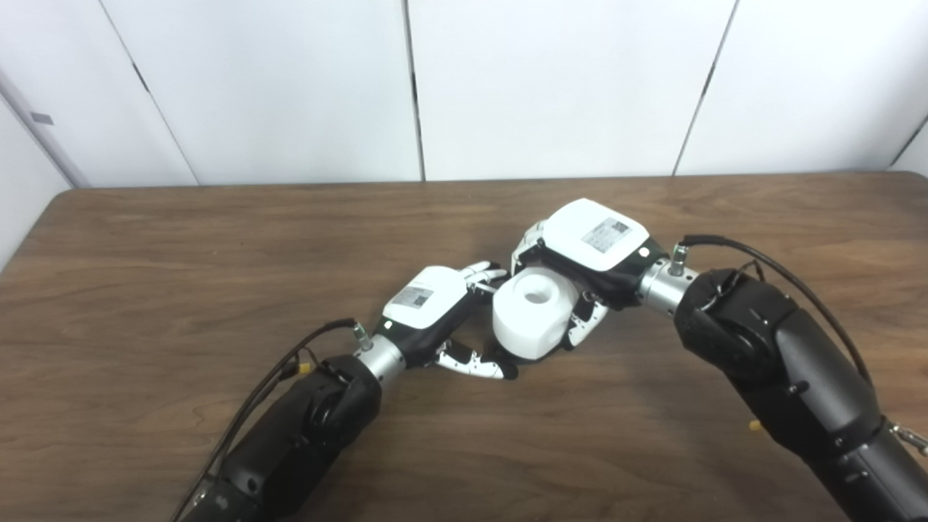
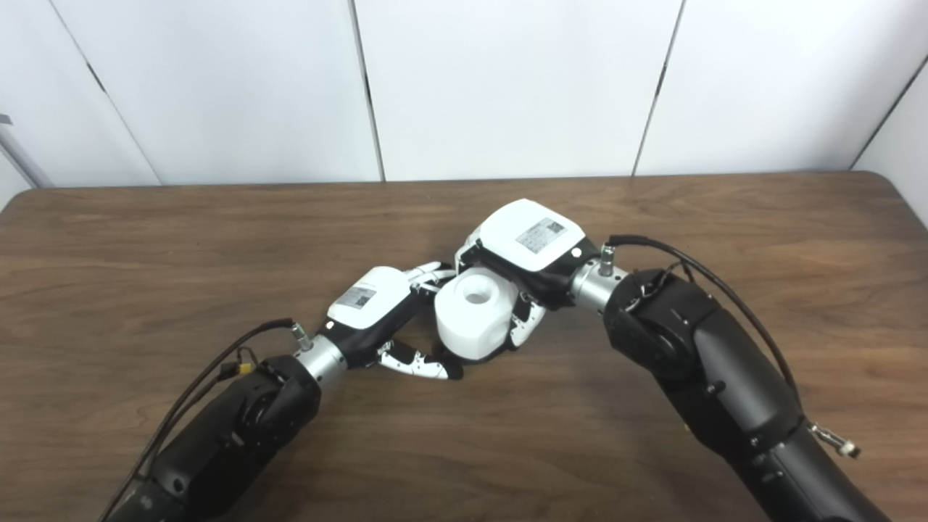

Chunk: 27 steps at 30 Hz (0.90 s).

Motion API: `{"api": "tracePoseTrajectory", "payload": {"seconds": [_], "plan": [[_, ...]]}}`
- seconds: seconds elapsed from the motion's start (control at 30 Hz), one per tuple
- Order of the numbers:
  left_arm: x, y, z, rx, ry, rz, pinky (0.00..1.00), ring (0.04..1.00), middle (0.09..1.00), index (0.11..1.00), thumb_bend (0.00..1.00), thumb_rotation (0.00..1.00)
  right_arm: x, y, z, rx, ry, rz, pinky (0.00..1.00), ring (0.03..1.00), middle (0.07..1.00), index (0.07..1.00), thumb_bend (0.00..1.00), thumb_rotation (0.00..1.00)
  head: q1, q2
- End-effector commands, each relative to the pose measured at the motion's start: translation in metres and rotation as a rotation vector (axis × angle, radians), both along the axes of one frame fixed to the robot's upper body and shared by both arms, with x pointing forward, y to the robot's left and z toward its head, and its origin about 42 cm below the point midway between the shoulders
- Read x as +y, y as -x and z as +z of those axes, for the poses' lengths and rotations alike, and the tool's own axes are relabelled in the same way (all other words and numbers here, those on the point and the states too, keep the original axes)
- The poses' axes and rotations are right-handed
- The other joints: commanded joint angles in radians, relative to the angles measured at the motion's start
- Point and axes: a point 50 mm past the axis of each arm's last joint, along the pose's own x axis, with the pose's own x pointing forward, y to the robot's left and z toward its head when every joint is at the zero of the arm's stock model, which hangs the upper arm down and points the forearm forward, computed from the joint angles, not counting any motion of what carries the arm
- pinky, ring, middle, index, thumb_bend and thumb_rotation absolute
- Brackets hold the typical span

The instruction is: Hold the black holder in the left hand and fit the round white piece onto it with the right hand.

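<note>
Now your right hand (image 1: pixel 580 254) has its fingers wrapped round the round white plastic piece (image 1: pixel 533 313), pressed against your left hand (image 1: pixel 435 312), whose grip and black holder stay mostly hidden, so seating looks unfinished.

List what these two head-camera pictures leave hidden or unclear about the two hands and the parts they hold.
- Black holder: only its dark edge is visible in either view; the left hand and the round white piece cover the rest.
- Seating of the white piece: its underside is hidden by itself.
- Right hand: its fingers are mostly behind the piece.
- Both arms: cut off by the bottom edge.
</note>
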Motion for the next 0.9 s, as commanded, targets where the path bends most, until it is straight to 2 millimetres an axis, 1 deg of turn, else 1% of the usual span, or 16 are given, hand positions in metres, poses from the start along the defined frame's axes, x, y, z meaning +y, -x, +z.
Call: {"api": "tracePoseTrajectory", "payload": {"seconds": [0.0,0.03,0.07,0.1,0.17,0.37,0.53,0.6,0.7,0.87], "plan": [[0.0095,0.0171,-0.0388,0.175,-0.146,-0.001,0.81,0.929,0.884,0.483,0.52,0.07,-0.0019,0.0007,0.0156,-0.048,0.016,-0.011,0.77,0.791,0.717,0.492,0.52,0.15,0.000,0.000],[0.0094,0.0171,-0.0389,0.174,-0.148,-0.001,0.81,0.931,0.886,0.483,0.52,0.07,-0.0018,0.0011,0.0160,-0.045,0.021,-0.019,0.78,0.799,0.739,0.615,0.69,0.23,0.000,0.000],[0.0094,0.0171,-0.0390,0.173,-0.151,-0.002,0.81,0.930,0.886,0.483,0.52,0.07,-0.0016,0.0015,0.0164,-0.045,0.022,-0.024,0.77,0.799,0.756,0.722,0.82,0.28,0.000,0.000],[0.0094,0.0171,-0.0390,0.174,-0.150,-0.002,0.81,0.930,0.886,0.483,0.52,0.07,-0.0013,0.0018,0.0167,-0.045,0.021,-0.029,0.76,0.796,0.764,0.770,0.88,0.30,0.000,0.000],[0.0094,0.0175,-0.0385,0.173,-0.148,-0.004,0.81,0.931,0.885,0.483,0.52,0.07,-0.0009,0.0025,0.0175,-0.044,0.015,-0.036,0.75,0.794,0.777,0.833,0.93,0.31,0.001,0.003],[0.0095,0.0180,-0.0391,0.181,-0.150,-0.002,0.82,0.933,0.888,0.483,0.52,0.07,-0.0004,0.0022,0.0177,-0.048,0.007,-0.047,0.75,0.797,0.784,0.842,0.91,0.29,0.002,0.005],[0.0095,0.0180,-0.0386,0.179,-0.156,-0.007,0.81,0.935,0.890,0.484,0.52,0.07,-0.0008,0.0018,0.0159,-0.049,-0.006,-0.042,0.73,0.790,0.777,0.819,0.89,0.27,0.002,0.007],[0.0096,0.0181,-0.0388,0.177,-0.153,-0.008,0.81,0.930,0.887,0.483,0.52,0.07,-0.0011,0.0015,0.0153,-0.047,-0.014,-0.037,0.73,0.786,0.773,0.775,0.86,0.25,0.001,0.007],[0.0096,0.0186,-0.0388,0.178,-0.144,-0.007,0.81,0.927,0.885,0.483,0.52,0.07,-0.0013,0.0012,0.0147,-0.043,-0.022,-0.034,0.72,0.781,0.768,0.742,0.85,0.24,0.003,0.008],[0.0098,0.0187,-0.0388,0.183,-0.148,-0.006,0.81,0.933,0.888,0.484,0.52,0.07,-0.0016,0.0003,0.0137,-0.046,-0.019,-0.037,0.72,0.780,0.769,0.743,0.85,0.23,0.002,0.008]]}}
